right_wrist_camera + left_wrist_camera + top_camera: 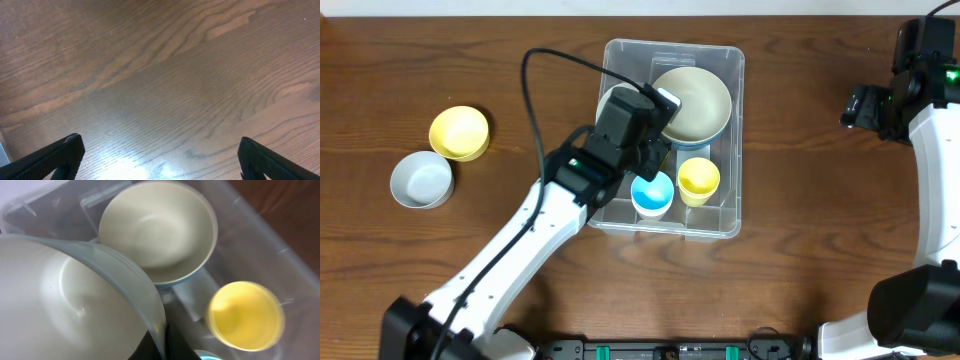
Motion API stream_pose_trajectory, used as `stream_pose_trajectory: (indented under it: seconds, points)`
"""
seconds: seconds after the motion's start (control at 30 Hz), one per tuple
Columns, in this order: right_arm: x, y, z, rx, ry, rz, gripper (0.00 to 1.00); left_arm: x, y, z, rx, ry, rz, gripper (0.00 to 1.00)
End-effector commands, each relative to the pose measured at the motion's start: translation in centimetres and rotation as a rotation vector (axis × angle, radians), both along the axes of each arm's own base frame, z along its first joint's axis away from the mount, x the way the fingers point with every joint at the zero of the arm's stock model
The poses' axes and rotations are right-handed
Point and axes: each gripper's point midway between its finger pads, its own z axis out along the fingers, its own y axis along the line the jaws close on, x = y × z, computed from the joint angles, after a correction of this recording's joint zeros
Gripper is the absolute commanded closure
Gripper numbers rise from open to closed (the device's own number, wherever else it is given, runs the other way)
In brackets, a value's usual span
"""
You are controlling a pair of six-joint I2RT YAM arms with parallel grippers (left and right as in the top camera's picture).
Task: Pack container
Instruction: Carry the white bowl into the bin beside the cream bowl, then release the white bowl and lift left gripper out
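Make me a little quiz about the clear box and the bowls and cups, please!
1. True or false: the yellow cup stands inside the container.
2. How many bowls sit on the table outside the container? A) one B) two C) four
3. Fill the gap: the left fingers are shut on the rim of a pale ____.

Key
1. True; it is beside the blue cup.
2. B: the yellow bowl and the white bowl.
3. bowl; this pale bowl hangs over the container.
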Motion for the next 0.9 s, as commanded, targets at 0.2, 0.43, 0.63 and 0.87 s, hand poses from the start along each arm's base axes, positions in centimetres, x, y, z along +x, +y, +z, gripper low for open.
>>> stream_pose_trajectory:
  seconds: [0.2, 0.43, 0.63, 0.87]
  points:
    - [0.0, -0.2, 1.0, 0.0, -0.034, -0.019, 0.01, 1.2, 0.6, -1.9, 0.099, -0.002, 0.01, 0.94]
    - [0.0, -0.2, 1.0, 0.0, -0.034, -0.019, 0.01, 0.7, 0.9, -1.6, 0.098, 0.009, 0.017, 0.49]
    - [0.0, -0.2, 1.0, 0.0, -0.034, -0.019, 0.01, 0.4, 2.2, 3.0, -0.001, -0.057, 0.085, 0.49]
    - [0.0, -0.2, 1.0, 0.0, -0.034, -0.019, 0.01, 0.0, 8.0, 8.7, -0.104, -0.145, 0.248, 0.5]
